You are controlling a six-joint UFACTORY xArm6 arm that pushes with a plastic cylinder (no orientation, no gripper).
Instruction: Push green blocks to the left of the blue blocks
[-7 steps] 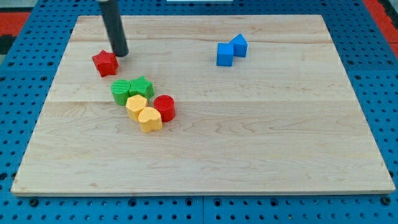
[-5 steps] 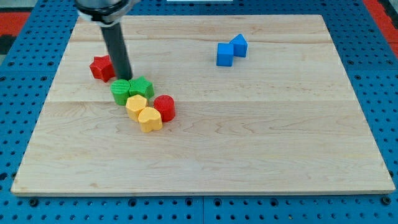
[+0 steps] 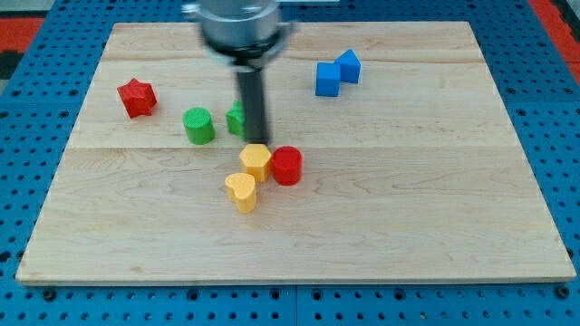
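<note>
Your tip [image 3: 257,143] has no gripper; both green blocks [image 3: 198,125] sit left of the blue blocks [image 3: 336,72], centre-frame: task looks done.

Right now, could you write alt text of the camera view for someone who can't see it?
A dark rod's tip touches a yellow block mid-board, half hiding a green block. A green cylinder and red star lie to the view's left, two blue blocks upper right.

No readable text, labels, brands, nos. or signs anywhere — not on the blocks, table [image 3: 381,226] or rod.
</note>
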